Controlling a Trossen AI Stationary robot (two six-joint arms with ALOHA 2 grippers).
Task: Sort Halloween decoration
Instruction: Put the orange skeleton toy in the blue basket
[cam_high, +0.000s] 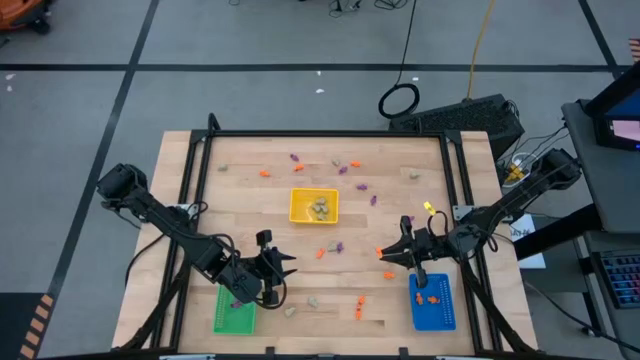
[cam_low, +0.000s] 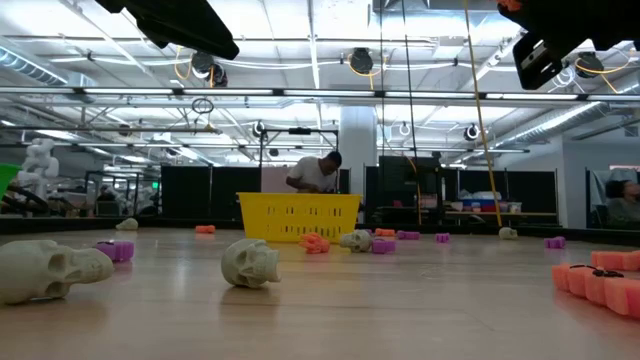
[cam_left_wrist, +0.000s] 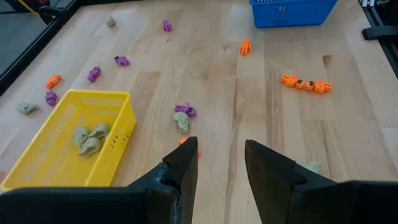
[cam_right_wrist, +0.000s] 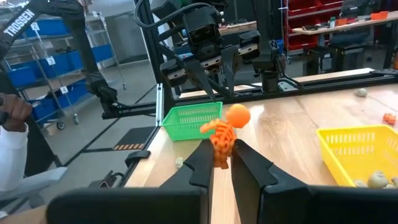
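Small orange, purple and beige Halloween trinkets lie scattered on the wooden table (cam_high: 250, 170). My right gripper (cam_high: 385, 255) is right of the table's middle, beyond the blue tray (cam_high: 432, 305), and is shut on an orange skeleton figure (cam_right_wrist: 224, 132). My left gripper (cam_left_wrist: 221, 163) hovers open and empty by the green tray (cam_high: 234, 318) at the near left. The yellow tray (cam_high: 314, 206) in the middle holds beige skulls (cam_left_wrist: 88, 138). Orange pieces (cam_high: 430, 297) lie in the blue tray. My right gripper pinches the orange skeleton's lower part (cam_right_wrist: 221, 155) between its two fingertips (cam_right_wrist: 202, 163). The fingers lie about level and point toward the table's left side. The figure stands up above the fingers, round head on top, lifted clear of the table.
A beige skull (cam_left_wrist: 181, 121) with a purple piece (cam_left_wrist: 185, 109) lies just ahead of my left gripper. An orange chain of pieces (cam_left_wrist: 305, 84) lies near the blue tray (cam_left_wrist: 289, 11). Black rails (cam_high: 330, 134) frame the table. A person (cam_low: 315, 172) stands in the room beyond.
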